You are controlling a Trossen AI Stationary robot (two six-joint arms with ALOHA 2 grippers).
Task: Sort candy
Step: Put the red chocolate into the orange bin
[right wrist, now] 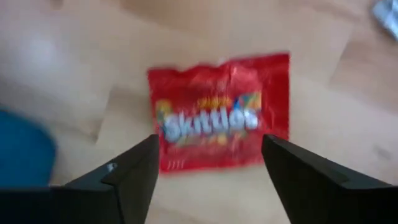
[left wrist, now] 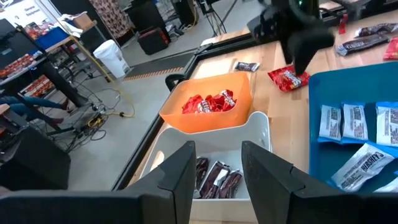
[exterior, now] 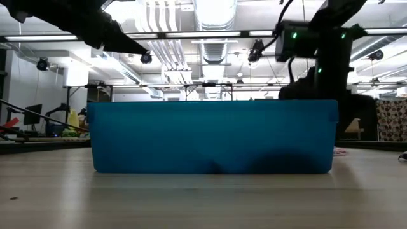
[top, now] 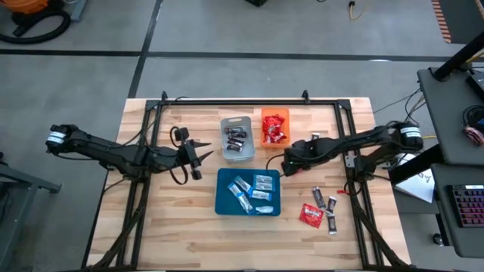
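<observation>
Right now R end effector (right wrist: 208, 165) is released, fingers spread, over a red Skittles packet (right wrist: 221, 112) flat on the bench (right wrist: 348, 106), packet at 12 o'clock between fingertips.

- Grey concrete floor (top: 227, 26), crossed by dark lines.
- Light wooden plank table (top: 189, 227), edged by a black frame (top: 234, 101).
- Ceiling ducts (exterior: 213, 13) and strip lights (exterior: 191, 34), seen overhead.
- White bin (left wrist: 112, 57), placed beside cluttered desks.
</observation>
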